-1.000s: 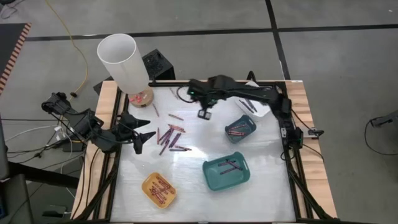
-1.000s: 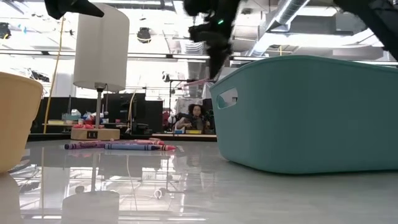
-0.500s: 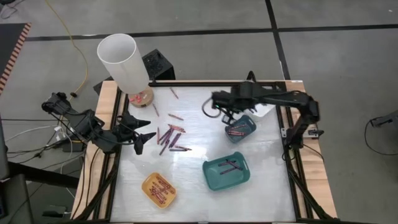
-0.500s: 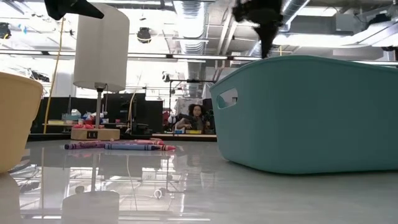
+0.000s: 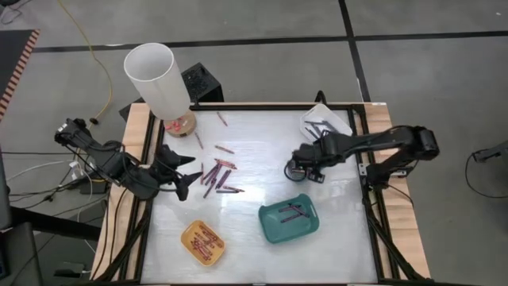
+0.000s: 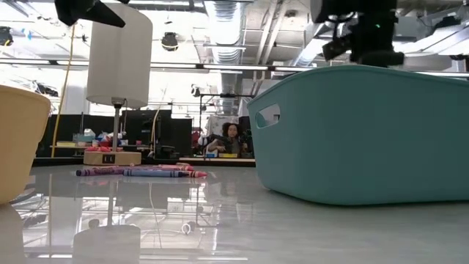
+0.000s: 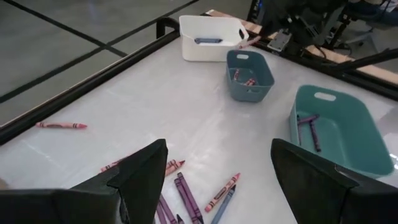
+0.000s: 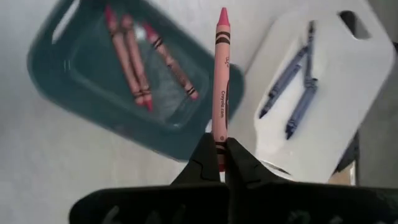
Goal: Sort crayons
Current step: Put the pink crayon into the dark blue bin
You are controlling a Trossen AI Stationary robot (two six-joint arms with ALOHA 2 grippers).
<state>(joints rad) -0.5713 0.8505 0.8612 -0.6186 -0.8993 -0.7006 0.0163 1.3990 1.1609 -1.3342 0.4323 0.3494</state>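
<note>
Within the last second we carried the right tool [image 8: 221,163] from the far middle of the worktop [image 5: 341,238] to a point over the small tray [image 8: 93,74], which holds three red crayons. The tool was clenched on a pink crayon [image 8: 221,81], so we judge the transport done and the release due next. The left tool [image 7: 217,180] stayed released, hovering just beside the loose crayons [image 5: 216,176] at the worktop's left. A white tray [image 8: 323,106] with blue crayons lay just beside the small tray, so a mis-aimed drop could land there. A large teal tray [image 5: 289,220] and a yellow tray [image 5: 203,241] stood nearer us; a lamp [image 5: 155,79] occupied the far left corner.
</note>
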